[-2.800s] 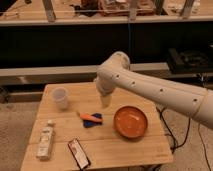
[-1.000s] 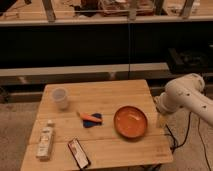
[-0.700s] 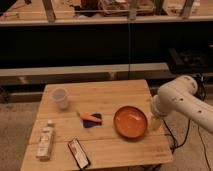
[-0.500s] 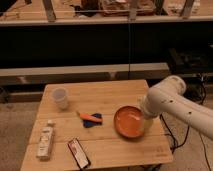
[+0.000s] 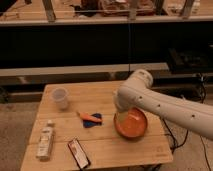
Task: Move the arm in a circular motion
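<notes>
Thick white rounded robot arm [image 5: 165, 107] reaches in from the right, above the wooden tabletop [image 5: 110, 146]. Its pincer [image 5: 120, 109] hangs by the round orange bowl's [image 5: 132, 127] left rim; spread or pressed together, I cannot tell. It's carried high, probably so the circle clears everything.

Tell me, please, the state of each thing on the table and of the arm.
Arm: stretched in from the right, above the bowl.
Gripper: pointing down at the bowl's left rim.
Bowl: upright, partly covered by the arm.
Cup: upright.
Bottle: lying down.
Dark packet: lying flat.
</notes>
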Robot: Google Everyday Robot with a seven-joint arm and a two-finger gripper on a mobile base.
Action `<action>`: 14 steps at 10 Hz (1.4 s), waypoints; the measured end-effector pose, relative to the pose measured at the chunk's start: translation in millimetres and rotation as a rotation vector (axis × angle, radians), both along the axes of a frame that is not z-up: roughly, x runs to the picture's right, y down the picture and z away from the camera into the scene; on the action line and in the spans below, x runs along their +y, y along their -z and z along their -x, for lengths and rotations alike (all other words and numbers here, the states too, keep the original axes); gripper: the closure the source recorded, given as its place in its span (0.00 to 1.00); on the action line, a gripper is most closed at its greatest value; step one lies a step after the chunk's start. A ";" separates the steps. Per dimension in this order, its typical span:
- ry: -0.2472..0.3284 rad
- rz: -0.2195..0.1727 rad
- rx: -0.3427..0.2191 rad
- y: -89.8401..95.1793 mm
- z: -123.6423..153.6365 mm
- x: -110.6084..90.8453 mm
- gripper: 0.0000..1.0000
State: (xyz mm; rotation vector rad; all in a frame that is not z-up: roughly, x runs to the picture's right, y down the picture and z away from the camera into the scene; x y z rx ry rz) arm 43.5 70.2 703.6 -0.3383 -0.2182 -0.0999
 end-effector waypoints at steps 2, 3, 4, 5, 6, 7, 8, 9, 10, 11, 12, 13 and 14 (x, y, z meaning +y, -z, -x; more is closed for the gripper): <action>0.015 -0.061 -0.086 -26.1 25.1 -49.9 0.20; 0.020 -0.080 -0.108 -36.7 28.2 -67.1 0.20; 0.023 -0.101 -0.119 -54.3 26.8 -91.3 0.20; 0.018 -0.105 -0.115 -66.9 20.9 -105.0 0.20; 0.012 -0.104 -0.102 -78.3 11.2 -114.6 0.20; 0.001 -0.096 -0.080 -89.4 -4.9 -121.2 0.20; -0.022 -0.073 -0.043 -100.0 -32.4 -121.6 0.20; -0.039 -0.055 -0.015 -104.9 -54.4 -117.8 0.20; -0.058 -0.032 0.019 -108.7 -79.1 -109.1 0.20; -0.087 -0.003 0.056 -110.6 -105.2 -95.1 0.20; -0.119 0.024 0.089 -108.8 -130.3 -77.2 0.20; -0.144 0.047 0.113 -103.3 -149.5 -57.0 0.20; -0.172 0.069 0.133 -89.3 -166.6 -31.2 0.20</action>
